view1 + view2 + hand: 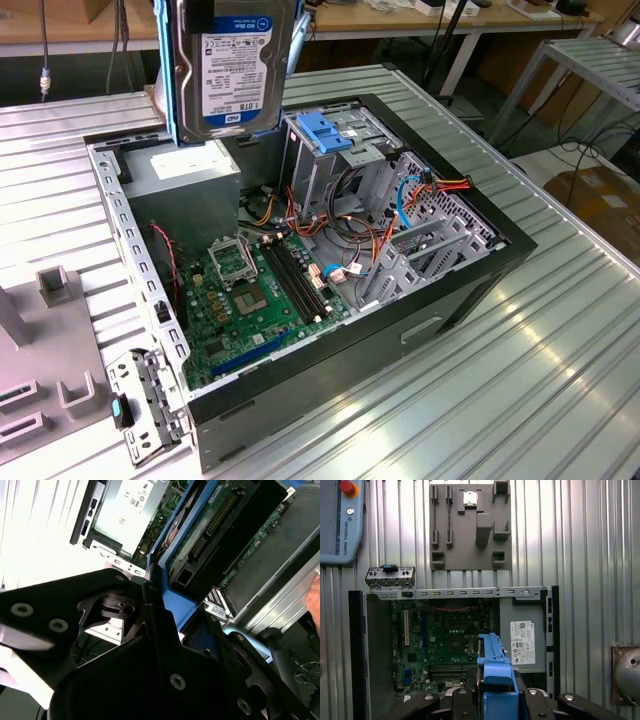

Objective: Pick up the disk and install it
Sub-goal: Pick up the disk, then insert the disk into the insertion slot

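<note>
Hanging upright, the disk clears the case on a ribbed table

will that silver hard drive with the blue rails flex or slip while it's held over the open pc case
The silver-grey metal hard drive with blue plastic rails looks rigid, so it should not flex. Its metal body is probably heavy for its size. The tool clamps smooth plastic rail, so it could slip if jolted.

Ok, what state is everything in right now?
disk: in the air, held on edge, not installed.
fingers: shut on the disk's blue rail.
computer case: lying on its side, side panel off, below the disk.
processor socket: bare, no cooler fitted.
</note>
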Available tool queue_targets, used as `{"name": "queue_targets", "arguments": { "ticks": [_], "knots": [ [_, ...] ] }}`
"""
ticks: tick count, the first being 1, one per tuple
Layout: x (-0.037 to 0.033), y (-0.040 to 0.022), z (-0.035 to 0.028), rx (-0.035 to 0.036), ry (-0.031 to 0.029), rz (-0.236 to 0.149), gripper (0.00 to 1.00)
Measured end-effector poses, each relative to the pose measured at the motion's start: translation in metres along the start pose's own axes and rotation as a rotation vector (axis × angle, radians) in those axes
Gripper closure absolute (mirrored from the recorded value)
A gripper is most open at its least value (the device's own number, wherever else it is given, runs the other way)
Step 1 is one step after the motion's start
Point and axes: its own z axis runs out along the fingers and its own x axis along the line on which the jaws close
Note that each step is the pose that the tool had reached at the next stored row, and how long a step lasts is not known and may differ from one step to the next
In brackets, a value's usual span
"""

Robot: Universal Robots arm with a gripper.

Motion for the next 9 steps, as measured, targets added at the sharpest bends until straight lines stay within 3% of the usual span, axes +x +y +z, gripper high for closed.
{"name": "queue_targets", "arguments": {
  "ticks": [9],
  "knots": [
    [0.0006, -0.0063, 0.0000, 0.0000, 0.0001, 0.000, 0.63]
  ]
}}
